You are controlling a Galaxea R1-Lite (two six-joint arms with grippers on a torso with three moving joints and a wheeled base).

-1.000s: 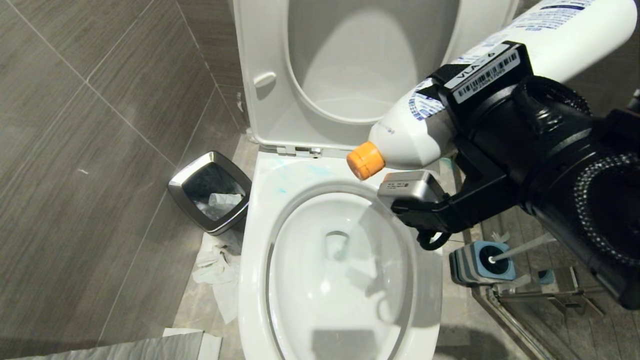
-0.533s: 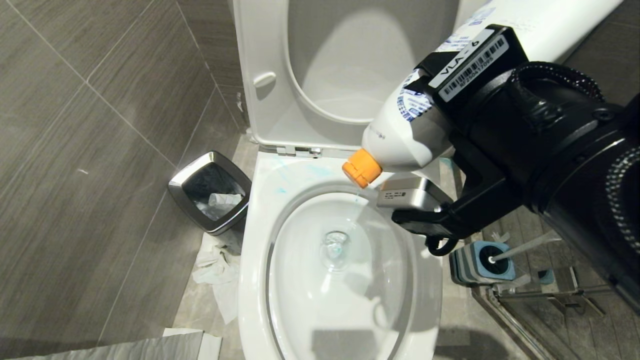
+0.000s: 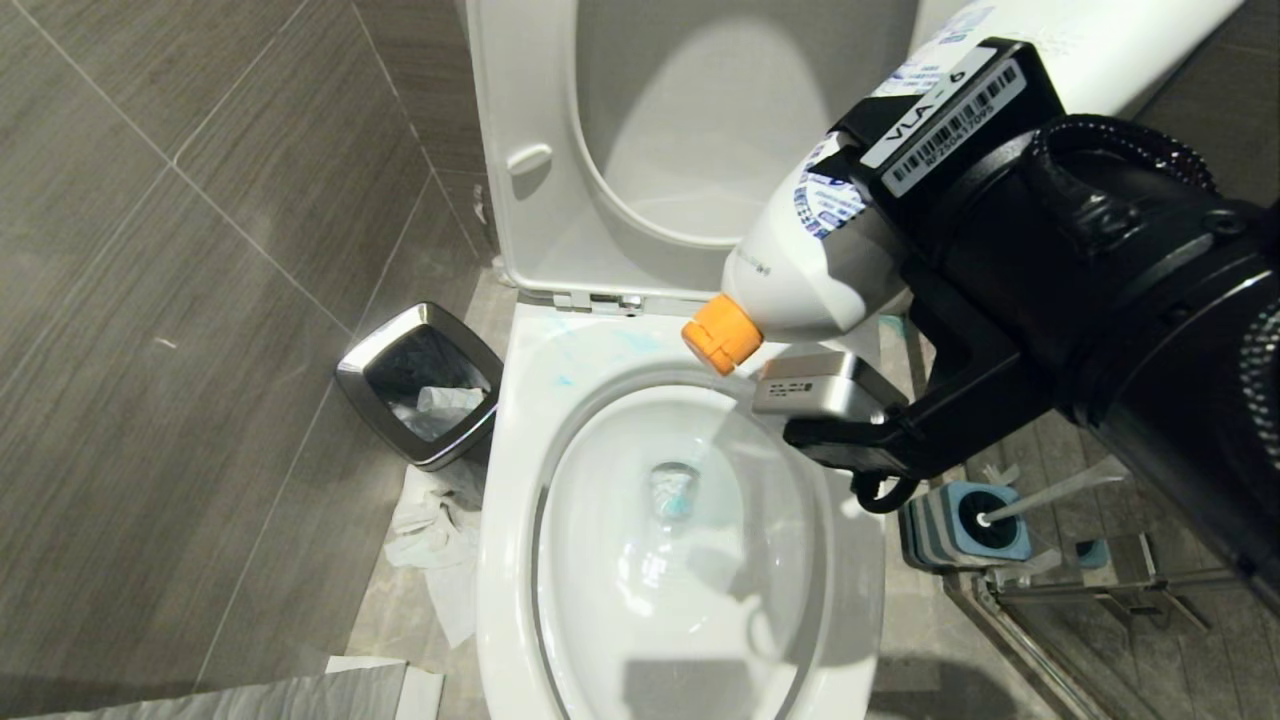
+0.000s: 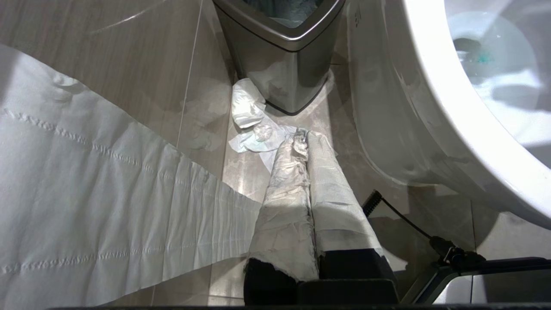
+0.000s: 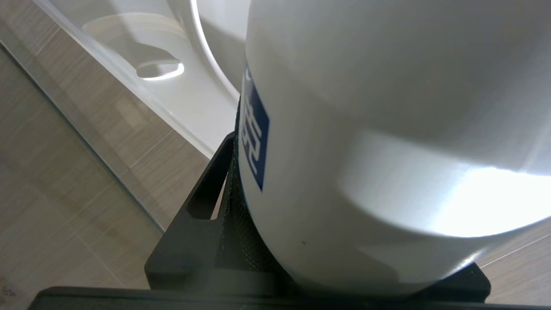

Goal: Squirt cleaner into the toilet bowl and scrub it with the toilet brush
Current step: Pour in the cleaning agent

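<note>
My right gripper (image 3: 880, 270) is shut on a white cleaner bottle (image 3: 800, 265) with blue print. The bottle is tilted, its orange nozzle (image 3: 722, 333) pointing down over the back of the toilet bowl (image 3: 510, 520). Turquoise cleaner (image 3: 675, 492) tints the water at the drain, and pale blue smears (image 3: 600, 345) mark the rim behind it. The toilet brush (image 3: 1050, 495) stands in its blue-and-grey holder (image 3: 965, 525) right of the bowl. In the right wrist view the bottle (image 5: 387, 129) fills the right half of the frame. My left gripper (image 4: 301, 140), wrapped in white, hangs shut low beside the bowl (image 4: 430, 99).
A chrome-rimmed bin (image 3: 420, 385) stands left of the toilet, with crumpled tissue (image 3: 430, 530) on the floor beside it. A wide sheet of stitched white fabric hangs near my left gripper. The seat and lid (image 3: 540, 200) are up. A metal rack (image 3: 1100, 590) sits at lower right.
The bottle has tipped further, its nozzle moving down and left over the bowl. A thin stream fell half a second ago, and the drain water has turned blue.
</note>
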